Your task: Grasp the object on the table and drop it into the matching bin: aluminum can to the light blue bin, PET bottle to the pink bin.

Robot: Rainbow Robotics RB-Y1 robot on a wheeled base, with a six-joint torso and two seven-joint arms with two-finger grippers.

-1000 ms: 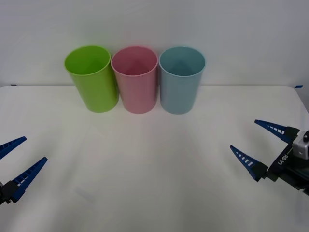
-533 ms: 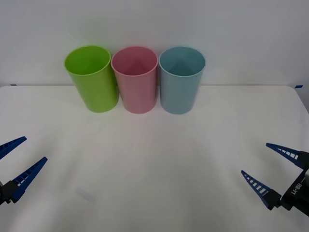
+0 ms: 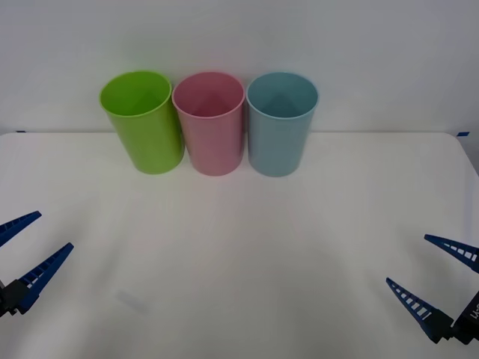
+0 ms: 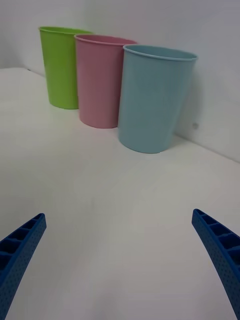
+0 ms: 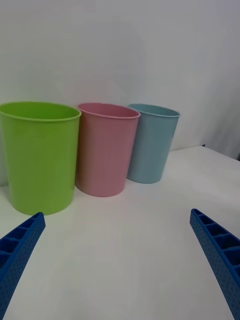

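On the white counter (image 3: 239, 254) we judge both arms best parked low, left gripper (image 3: 21, 254) and right gripper (image 3: 441, 288) fingers spread apart, well short of the light blue bin (image 3: 281, 123).

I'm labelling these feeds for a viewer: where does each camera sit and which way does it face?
Front: above the arms, looking down at the table; left gripper and right gripper at the near corners.
Right wrist: low, facing the blue bin; its open fingers below.
Left wrist: low, nearest the green bin; its open fingers below.
All share the pink bin.
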